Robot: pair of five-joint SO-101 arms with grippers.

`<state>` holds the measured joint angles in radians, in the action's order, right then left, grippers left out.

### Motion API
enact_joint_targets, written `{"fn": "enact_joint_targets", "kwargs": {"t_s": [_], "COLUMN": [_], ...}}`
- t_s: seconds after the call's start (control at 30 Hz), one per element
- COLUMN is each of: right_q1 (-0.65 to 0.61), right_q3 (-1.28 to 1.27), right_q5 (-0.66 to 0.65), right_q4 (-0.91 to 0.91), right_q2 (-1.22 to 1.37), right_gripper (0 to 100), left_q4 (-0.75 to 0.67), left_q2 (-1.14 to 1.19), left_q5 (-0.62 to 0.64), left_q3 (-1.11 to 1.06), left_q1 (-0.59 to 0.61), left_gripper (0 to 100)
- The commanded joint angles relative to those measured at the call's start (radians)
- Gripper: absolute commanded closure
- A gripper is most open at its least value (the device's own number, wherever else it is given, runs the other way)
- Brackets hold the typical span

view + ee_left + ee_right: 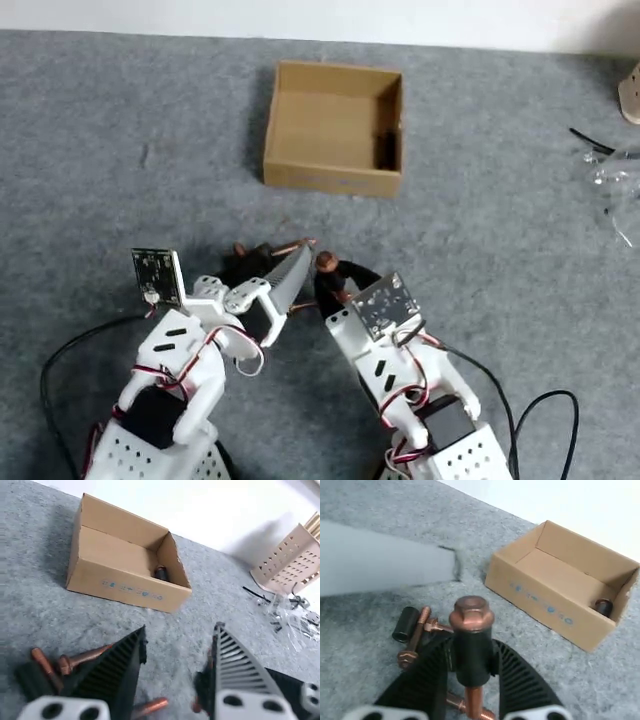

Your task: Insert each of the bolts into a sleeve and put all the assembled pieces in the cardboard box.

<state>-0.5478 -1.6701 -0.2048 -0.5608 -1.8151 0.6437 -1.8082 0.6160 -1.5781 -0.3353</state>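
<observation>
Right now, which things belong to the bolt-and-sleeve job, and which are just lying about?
Job: cardboard box, assembled piece inside it, sleeved bolt in the right gripper, loose bolts, empty sleeve.
Lying about: perforated rack, clear plastic bags.

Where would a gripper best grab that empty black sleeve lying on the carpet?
Probably across the middle of the black sleeve, from above: it lies on its side, curved flanks exposed. A bolt lies close alongside, so one finger would have to slip between them.

Two white plastic arms (178, 372), black servos (150, 415), looping black cables (55, 372), ribbed end effector fingers (114, 672)
</observation>
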Motion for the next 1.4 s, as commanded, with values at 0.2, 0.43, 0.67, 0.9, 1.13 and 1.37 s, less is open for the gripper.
{"fn": "enact_joint_targets", "kwargs": {"t_s": [0.2,0.43,0.67,0.9,1.13,1.37], "right_q1": [0.035,0.036,0.077,0.125,0.166,0.163], "right_q3": [-0.091,-0.096,-0.096,-0.099,-0.099,-0.096], "right_q5": [-0.002,-0.003,-0.002,0.0,-0.006,-0.008], "right_q4": [0.076,0.077,0.082,0.148,0.145,0.148], "right_q2": [-0.024,-0.024,-0.024,-0.015,-0.015,-0.016], "right_gripper": [99.4,99.4,99.4,99.4,99.4,99.4], "left_q4": [-0.002,0.0,0.003,-0.218,-0.224,-0.226], "left_q2": [-0.01,-0.01,-0.01,-0.01,-0.008,-0.008], "left_q5": [-0.12,-0.374,-0.623,-0.641,-0.641,-0.64], "left_q3": [0.047,0.016,-0.004,-0.117,-0.117,-0.117], "left_q1": [0.211,0.217,0.209,0.211,0.216,0.259], "left_gripper": [80,80,93,97,97,97]}}
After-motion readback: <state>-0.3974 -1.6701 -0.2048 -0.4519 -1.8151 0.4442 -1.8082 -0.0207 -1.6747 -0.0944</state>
